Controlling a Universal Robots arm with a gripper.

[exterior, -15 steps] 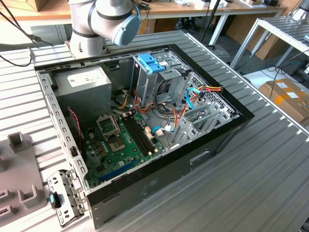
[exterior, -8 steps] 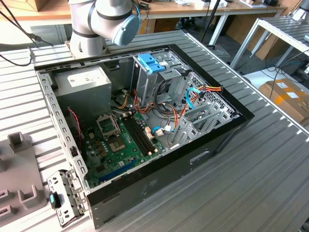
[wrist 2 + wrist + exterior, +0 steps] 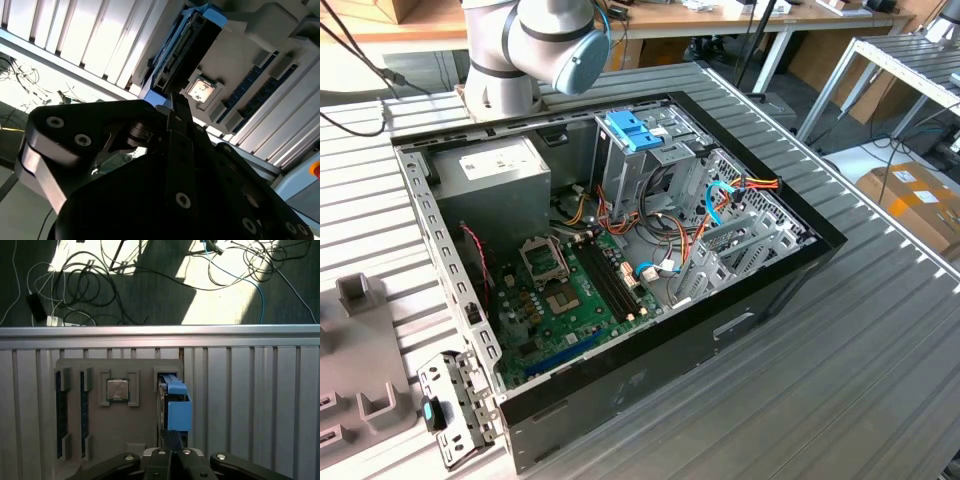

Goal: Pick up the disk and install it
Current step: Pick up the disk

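In both wrist views the disk [image 3: 175, 402] [image 3: 187, 47] stands on edge in a slot of a grey holder tray [image 3: 145, 427]. It has a dark body clipped in a light-blue carrier frame. My gripper [image 3: 173, 436] [image 3: 174, 100] is right at the disk's near end, in line with its thin edge. Its black body covers the meeting point, so contact cannot be judged. In the exterior view the open computer case [image 3: 790, 265] lies on the slatted metal table, with the arm's base [image 3: 505, 70] behind it.
The holder tray also carries a square processor chip [image 3: 118, 389] and memory sticks [image 3: 61, 412]. Inside the case are a green motherboard [image 3: 570, 290], a power supply [image 3: 495, 165], loose cables and a grey drive cage with a blue latch [image 3: 635, 130]. A detached bracket [image 3: 450, 405] lies by the case's corner.
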